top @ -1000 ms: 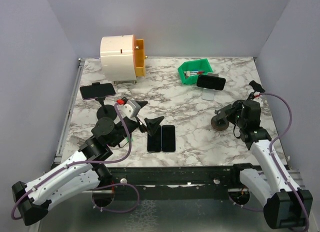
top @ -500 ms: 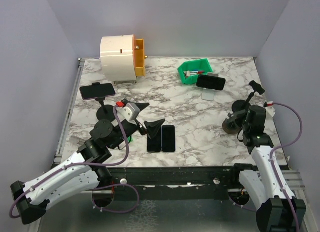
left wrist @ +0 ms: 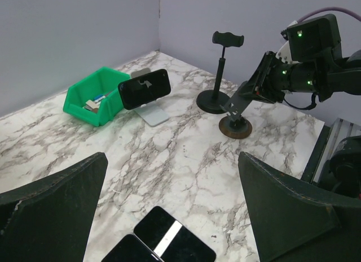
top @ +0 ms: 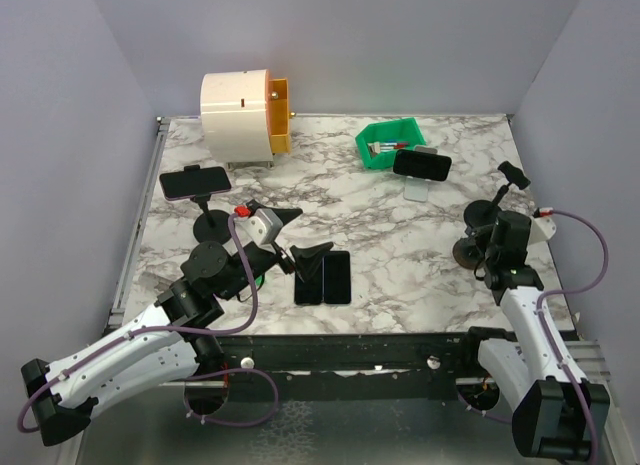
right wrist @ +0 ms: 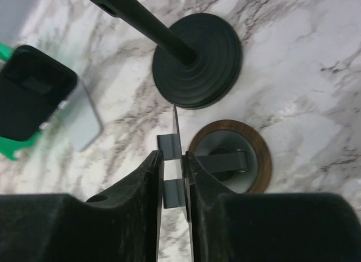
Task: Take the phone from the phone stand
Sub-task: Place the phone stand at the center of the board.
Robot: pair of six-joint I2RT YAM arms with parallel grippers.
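A dark phone sits in a black stand at the left. Another phone rests on a pale stand at the back right and also shows in the left wrist view. Two phones lie flat in the middle of the table. My left gripper is open and empty just above and left of them. My right gripper is opening around the upright plate of an empty round stand with a wood-rimmed base.
An empty black pole stand is right behind the round stand, its base close to my right fingers. A green bin and a white-and-orange drum stand at the back. The side walls are close.
My right gripper has dragged the round stand to the right, next to the pole stand. My left gripper has shifted only slightly and stays open.
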